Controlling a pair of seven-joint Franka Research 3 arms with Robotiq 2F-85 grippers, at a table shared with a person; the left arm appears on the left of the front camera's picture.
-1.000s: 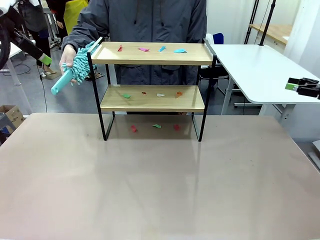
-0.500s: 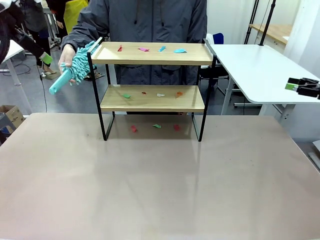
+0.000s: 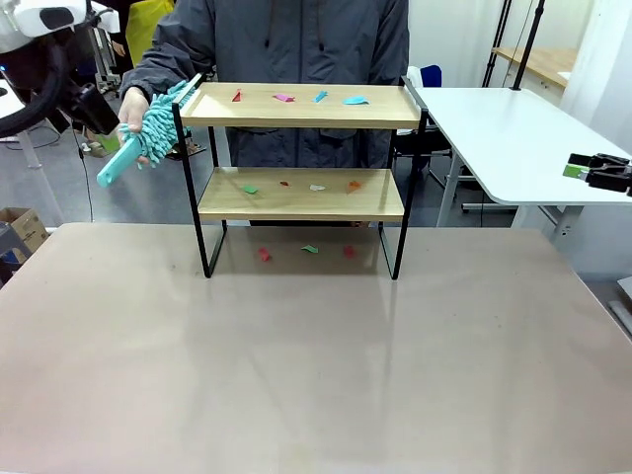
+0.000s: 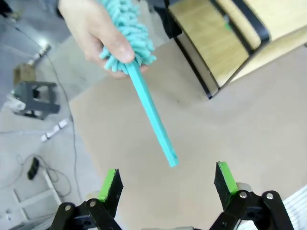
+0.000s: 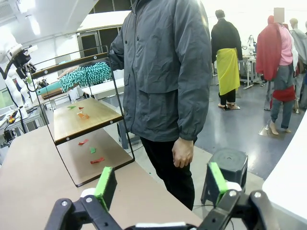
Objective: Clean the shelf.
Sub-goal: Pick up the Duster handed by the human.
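Edges cut off a lot here. In the front view a person (image 3: 296,39) stands behind the shelf (image 3: 207,237), and the top of the picture cuts them off at the shoulders. The shelf hides their middle. At the upper left their hand (image 3: 131,107) holds a fluffy teal duster (image 3: 153,128) just beside the shelf's top left corner. The hand covers part of the fluff. I cannot tell if the fluff touches the black rail.

The shelf stands on the tan table (image 3: 316,375), in the upper middle of the front view. Its top board (image 3: 395,112) holds four little scraps (image 3: 283,98): red, pink, blue and teal. Its lower board (image 3: 227,203) holds four more: green, red, white and orange. Three more lie on the table under the shelf: red, green, red.

In the left wrist view the left gripper (image 4: 167,181) is spread wide with nothing in it. The duster's handle (image 4: 153,120) points down toward the gap between the green pads (image 4: 109,184) and touches neither. The upper right corner cuts the shelf off.

In the right wrist view the right gripper (image 5: 160,184) is spread wide too, with nothing in it.
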